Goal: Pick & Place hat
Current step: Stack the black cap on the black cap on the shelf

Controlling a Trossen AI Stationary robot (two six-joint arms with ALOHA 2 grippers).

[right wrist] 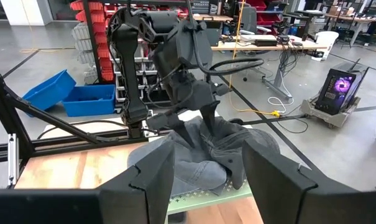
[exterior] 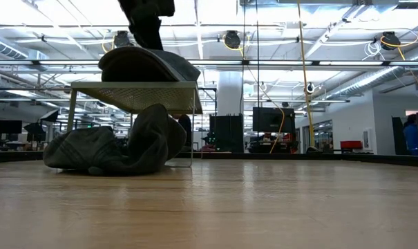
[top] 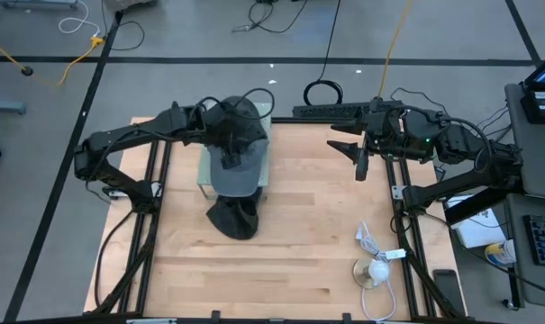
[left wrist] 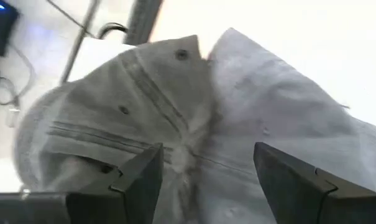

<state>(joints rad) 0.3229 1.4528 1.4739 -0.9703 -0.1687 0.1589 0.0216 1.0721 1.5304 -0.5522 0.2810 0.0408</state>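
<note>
The grey denim cap (top: 233, 166) is lying on the small mesh stand (top: 264, 171), with the left gripper (left wrist: 203, 180) hovering spread open over its crown. Being soft and light, it will probably crumple; pinching the crown seams looks best. The right gripper (top: 360, 162) is waiting open, well apart.

The left gripper (top: 231, 139) covers the crown of the grey hat (top: 235, 171) from above, so its fingertips cannot be seen there. In the low view, that arm is cut off by the top edge. The dark cloth (exterior: 119, 149) hides part of the rack (exterior: 136, 93). Small white items (top: 378, 261) are too small to identify.
</note>
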